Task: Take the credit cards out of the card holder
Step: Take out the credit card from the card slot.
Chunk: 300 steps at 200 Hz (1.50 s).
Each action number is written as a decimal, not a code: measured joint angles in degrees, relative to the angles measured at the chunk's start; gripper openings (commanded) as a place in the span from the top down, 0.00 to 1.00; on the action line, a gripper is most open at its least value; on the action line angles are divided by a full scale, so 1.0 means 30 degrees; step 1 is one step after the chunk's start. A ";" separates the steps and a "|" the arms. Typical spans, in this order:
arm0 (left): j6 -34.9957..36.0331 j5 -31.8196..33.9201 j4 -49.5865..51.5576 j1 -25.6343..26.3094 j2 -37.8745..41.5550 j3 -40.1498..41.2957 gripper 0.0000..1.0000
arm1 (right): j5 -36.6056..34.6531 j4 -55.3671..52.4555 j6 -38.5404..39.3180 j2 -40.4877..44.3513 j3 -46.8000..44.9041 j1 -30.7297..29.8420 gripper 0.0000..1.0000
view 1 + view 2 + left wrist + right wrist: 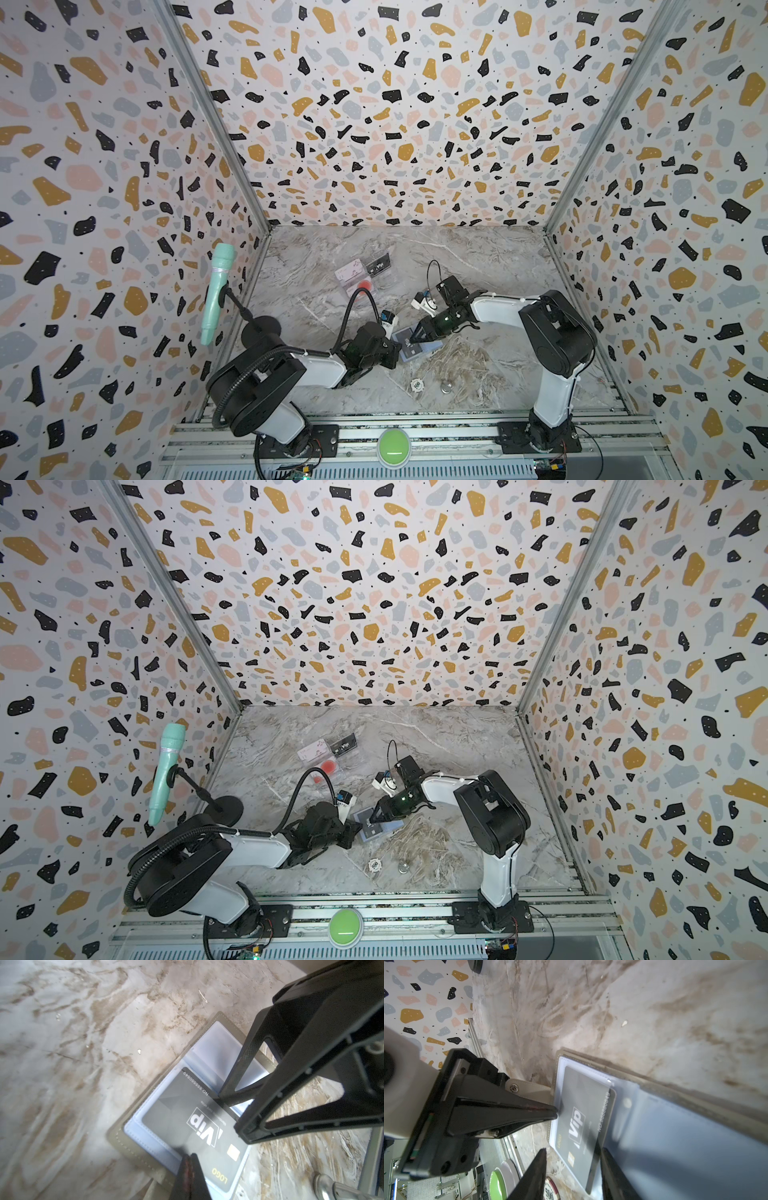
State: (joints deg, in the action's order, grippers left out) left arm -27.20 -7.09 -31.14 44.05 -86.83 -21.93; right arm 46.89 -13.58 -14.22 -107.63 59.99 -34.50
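Observation:
The taupe card holder [430, 347] [392, 825] lies open on the marble table, pale blue inside up. A black "VIP" credit card [187, 1109] [583, 1105] sits partly out of its clear sleeve. My left gripper [397, 353] [190, 1155] is shut, its tip pressing on the holder's sleeve at the card's edge. Over the card's long edge, my right gripper [417, 336] [574, 1153] is open, one finger beyond the holder's edge and one on the sleeve. Another black VIP card [379, 266], a pinkish card [349, 270] and a red-circle card [365, 286] lie farther back.
Those three back cards lie in a clear plastic tray [388, 279]. A poker chip [417, 385] and a small metal disc [446, 388] lie near the front. A mint microphone [216, 291] stands at the left wall. A green button [393, 446] sits on the front rail.

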 measured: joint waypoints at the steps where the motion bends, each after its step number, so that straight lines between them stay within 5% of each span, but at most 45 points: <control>1: 0.0007 0.0000 -0.0007 0.0000 -0.0007 0.0000 0.95 | 0.0000 -0.0007 0.0000 0.0000 0.0007 0.0000 0.58; 148: 0.0160 0.0022 -0.1479 0.0000 -0.0306 0.0568 0.95 | 0.0685 0.0058 -0.0459 -0.0947 0.0299 0.0219 0.61; 228: 0.0233 0.0036 -0.2171 0.0000 -0.0707 0.0605 0.95 | -0.1428 -0.0495 -0.0597 -0.0707 0.0707 -0.0007 0.60; 300: 0.0284 0.0415 -0.2142 0.0022 -0.0627 0.0656 0.96 | 0.0036 0.0612 -0.0721 -0.0634 -0.0051 0.0568 0.61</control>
State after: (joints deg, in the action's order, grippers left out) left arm -26.35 -5.85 -37.56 44.12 -88.71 -19.97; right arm 47.00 -11.75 -16.38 -109.54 59.83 -32.80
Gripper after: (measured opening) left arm 0.046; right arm 0.387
